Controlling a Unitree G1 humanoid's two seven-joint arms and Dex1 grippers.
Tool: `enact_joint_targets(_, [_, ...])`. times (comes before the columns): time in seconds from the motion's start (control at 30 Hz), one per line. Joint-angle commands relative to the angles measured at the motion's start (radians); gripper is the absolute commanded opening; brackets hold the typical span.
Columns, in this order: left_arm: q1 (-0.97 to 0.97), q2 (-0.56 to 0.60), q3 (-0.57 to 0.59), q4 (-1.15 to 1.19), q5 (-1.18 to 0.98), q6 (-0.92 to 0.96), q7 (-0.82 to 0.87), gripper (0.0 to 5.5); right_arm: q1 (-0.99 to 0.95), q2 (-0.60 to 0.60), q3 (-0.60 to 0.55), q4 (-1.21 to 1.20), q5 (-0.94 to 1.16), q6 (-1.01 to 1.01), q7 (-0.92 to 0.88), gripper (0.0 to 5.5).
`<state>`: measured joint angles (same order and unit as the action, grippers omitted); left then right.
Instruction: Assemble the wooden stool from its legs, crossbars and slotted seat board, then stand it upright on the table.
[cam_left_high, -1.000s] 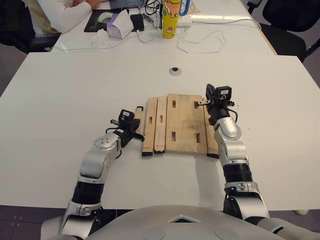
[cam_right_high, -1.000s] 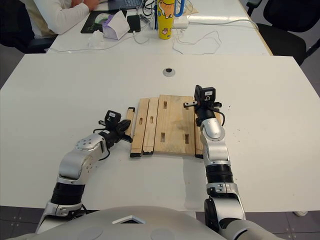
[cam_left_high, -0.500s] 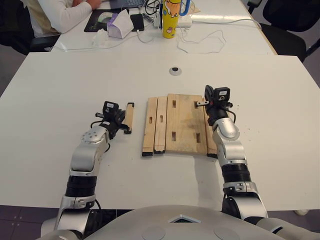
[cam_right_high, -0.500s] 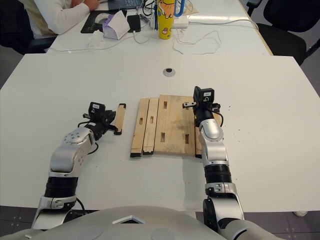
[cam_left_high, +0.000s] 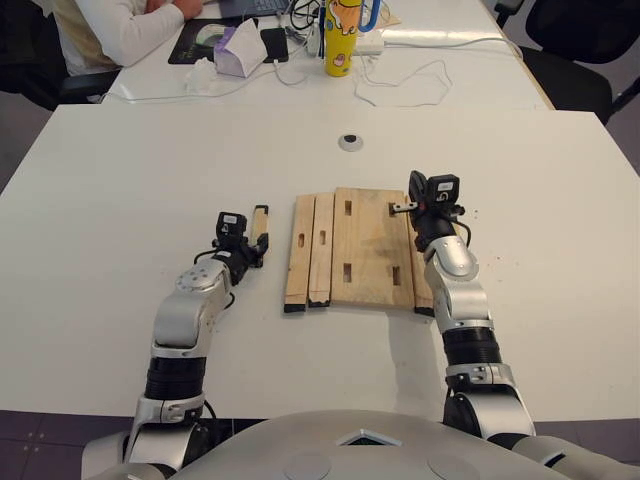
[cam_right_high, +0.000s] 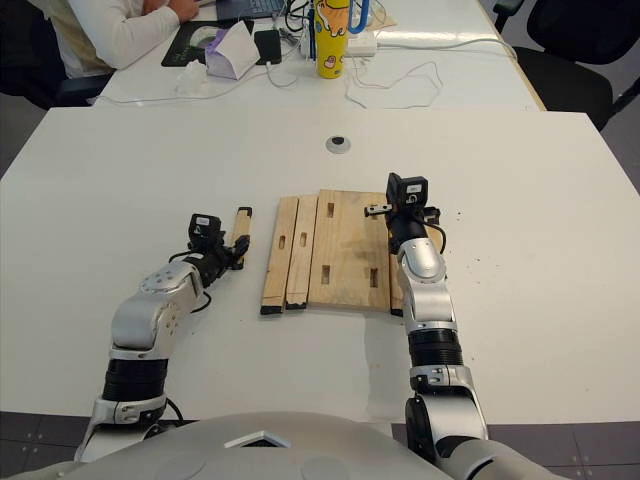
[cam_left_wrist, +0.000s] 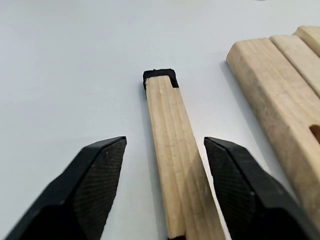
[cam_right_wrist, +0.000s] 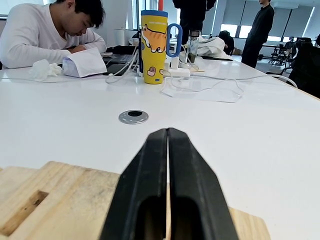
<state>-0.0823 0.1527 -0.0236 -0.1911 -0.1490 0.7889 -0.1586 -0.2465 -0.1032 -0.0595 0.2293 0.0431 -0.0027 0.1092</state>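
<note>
Now: by my reading, the step in hand is picking up the loose crossbar (cam_left_high: 260, 222), the first piece for the stool frame.
Crossbar: a thin wooden stick with a black cap on its far end. It lies flat on the table (cam_left_high: 150, 170), just left of the other parts and roughly parallel to them.
Left gripper: the left gripper (cam_left_wrist: 165, 150) is low over the near part of the crossbar. Its fingers (cam_left_wrist: 95, 185) are spread apart, one on each side of the stick, and neither is touching it.
Right gripper: the right gripper (cam_right_wrist: 167, 145) has its fingers pressed together with nothing between them. It sits at the far right corner of the seat board (cam_left_high: 372, 248); I cannot tell whether it touches the wood.
Other parts: two slotted slats (cam_left_high: 309, 250) lie side by side against the board's left edge. Another piece lies along the right edge, partly under the right arm.
Doing it well: lower until the pads sit level with the stick's sides, then centre it between them so it does not get pushed sideways.
Grip: close squarely on the long flat faces. A hold near the end leaves the stick free to droop or twist, so a lift that begins slowly seems wise.
Risk: the nearest slat is close, so the inner finger could nudge it.
</note>
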Motion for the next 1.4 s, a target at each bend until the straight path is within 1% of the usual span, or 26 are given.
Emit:
enact_joint_targets(0.03, [0.013, 0.021, -0.027, 0.015, 0.029, 0.015, 0.004, 3.29, -0.006, -0.002, 0.009, -0.003, -0.014, -0.010, -0.006, 0.00])
enact_joint_targets(0.13, [0.018, 0.038, -0.046, 0.027, 0.052, -0.002, 0.002, 3.29, -0.005, 0.000, 0.009, -0.002, -0.018, -0.015, -0.007, 0.00])
enact_joint_targets(0.17, [0.019, 0.041, -0.053, 0.029, 0.058, -0.005, 0.000, 3.13, -0.005, 0.000, 0.009, -0.002, -0.019, -0.017, -0.007, 0.00])
enact_joint_targets(0.2, [0.019, 0.043, -0.059, 0.027, 0.061, -0.005, -0.003, 3.09, -0.005, 0.001, 0.008, -0.002, -0.020, -0.017, -0.007, 0.00])
enact_joint_targets(0.57, [0.019, 0.063, -0.099, 0.016, 0.075, -0.005, -0.023, 1.37, -0.010, 0.005, 0.008, -0.005, -0.025, -0.021, -0.010, 0.00])
enact_joint_targets(0.7, [0.015, 0.064, -0.101, 0.014, 0.076, -0.012, -0.028, 1.31, -0.014, 0.007, 0.008, -0.008, -0.026, -0.020, -0.010, 0.00])
enact_joint_targets(0.8, [0.006, 0.079, -0.124, 0.014, 0.099, -0.063, -0.040, 1.31, -0.025, 0.003, 0.008, -0.012, -0.013, -0.011, 0.009, 0.00])
enact_joint_targets(0.87, [-0.007, 0.079, -0.123, 0.006, 0.108, -0.110, -0.038, 1.31, -0.042, 0.004, 0.011, -0.033, 0.024, 0.018, 0.052, 0.00])
enact_joint_targets(0.93, [-0.027, 0.082, -0.115, -0.006, 0.129, -0.186, -0.027, 1.31, -0.063, 0.013, 0.010, -0.081, 0.108, 0.089, 0.121, 0.00])
enact_joint_targets(1.03, [-0.055, 0.076, -0.112, -0.033, 0.133, -0.314, -0.044, 1.31, -0.087, 0.036, 0.000, -0.200, 0.354, 0.362, 0.237, 0.54])
enact_joint_targets(1.1, [-0.065, 0.060, -0.110, -0.057, 0.111, -0.383, -0.061, 1.31, -0.095, 0.046, -0.031, -0.280, 0.557, 0.594, 0.256, 0.84])
enact_joint_targets(1.17, [-0.070, 0.052, -0.116, -0.073, 0.100, -0.428, -0.075, 1.31, -0.107, 0.059, -0.082, -0.325, 0.739, 0.755, 0.239, 1.17])
enact_joint_targets(1.23, [-0.069, 0.040, -0.120, -0.087, 0.087, -0.456, -0.087, 1.31, -0.122, 0.070, -0.129, -0.336, 0.871, 0.851, 0.203, 1.48])
enact_joint_targets(1.33, [-0.063, 0.028, -0.129, -0.097, 0.069, -0.485, -0.115, 1.31, -0.150, 0.093, -0.202, -0.323, 1.038, 0.940, 0.112, 1.86])
enact_joint_targets(1.4, [-0.056, 0.024, -0.135, -0.100, 0.060, -0.504, -0.131, 1.31, -0.167, 0.095, -0.234, -0.310, 1.108, 0.974, 0.063, 2.10])
